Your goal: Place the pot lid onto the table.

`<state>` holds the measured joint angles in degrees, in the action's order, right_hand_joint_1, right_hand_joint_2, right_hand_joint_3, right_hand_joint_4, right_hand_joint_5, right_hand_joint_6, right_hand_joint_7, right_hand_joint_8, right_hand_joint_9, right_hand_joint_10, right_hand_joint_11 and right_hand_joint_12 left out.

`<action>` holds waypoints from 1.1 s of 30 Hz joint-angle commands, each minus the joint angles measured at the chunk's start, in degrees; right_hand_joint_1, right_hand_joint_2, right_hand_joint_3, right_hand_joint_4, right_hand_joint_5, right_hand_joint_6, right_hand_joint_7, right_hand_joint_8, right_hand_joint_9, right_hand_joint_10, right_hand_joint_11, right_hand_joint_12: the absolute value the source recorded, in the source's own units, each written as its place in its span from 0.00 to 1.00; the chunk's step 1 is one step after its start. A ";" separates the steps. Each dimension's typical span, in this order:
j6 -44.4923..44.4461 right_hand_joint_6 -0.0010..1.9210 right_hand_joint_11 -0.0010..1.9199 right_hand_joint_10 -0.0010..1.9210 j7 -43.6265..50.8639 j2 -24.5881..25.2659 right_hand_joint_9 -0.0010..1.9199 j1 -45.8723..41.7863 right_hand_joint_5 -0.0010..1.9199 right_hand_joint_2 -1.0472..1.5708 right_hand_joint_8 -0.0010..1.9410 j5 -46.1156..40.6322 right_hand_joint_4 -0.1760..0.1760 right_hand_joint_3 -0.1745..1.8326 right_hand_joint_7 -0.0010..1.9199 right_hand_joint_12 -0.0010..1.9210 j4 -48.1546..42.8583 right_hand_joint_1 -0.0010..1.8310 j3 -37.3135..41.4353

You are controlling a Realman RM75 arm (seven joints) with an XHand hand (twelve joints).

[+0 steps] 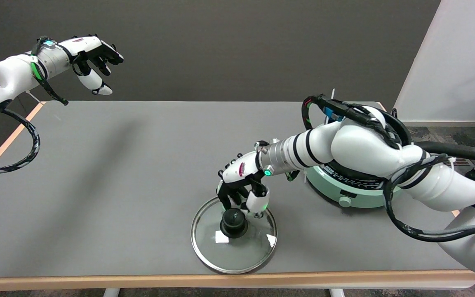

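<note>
Step in hand: release/retreat phase, by my judgement. The round clear glass pot lid with metal rim [234,236] lies flat on the grey surface [118,185], near its front edge.
Lid position: left-front of the mint-green round cooker base [346,194], apart from it. Black round knob [233,222] faces up at lid centre.
My right hand [241,187]: directly above/behind the knob, palm down.
Fingers [231,198]: curled downward over the knob's far side. Tips look just at the knob top; cannot tell whether they grip it or have let go, since the hand hides the contact.
Task status: lid appears fully seated on the surface, rim down all round as far as visible. Placement prob. done.
Next move req.: spread fingers clear of knob, then lift straight up before any sideways travel, so a tip doesn't snag the knob and drag the lid.
Caution: lid sits close to the surface's front edge; a nudge fwd could tip it off.
</note>
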<state>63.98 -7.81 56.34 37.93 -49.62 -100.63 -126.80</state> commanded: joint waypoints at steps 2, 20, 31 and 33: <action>3.40 0.13 0.07 0.31 -0.30 -0.40 0.28 0.63 0.24 0.64 0.18 7.63 0.39 0.57 0.28 0.48 -2.80 0.55 0.49; 1.20 0.09 0.11 0.14 -0.40 -3.60 0.18 10.53 0.16 0.57 0.09 5.60 0.38 0.55 0.16 0.27 -6.60 0.45 7.36; -5.67 0.10 0.12 0.15 0.11 -7.06 0.20 6.33 0.17 0.59 0.10 -11.45 0.34 0.53 0.18 0.30 -6.44 0.42 27.91; -11.20 0.10 0.13 0.16 0.25 -7.83 0.21 3.06 0.17 0.59 0.10 -14.88 0.34 0.53 0.18 0.30 -6.44 0.41 34.13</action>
<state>65.25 -8.10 53.01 45.72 -46.13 -106.32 -117.96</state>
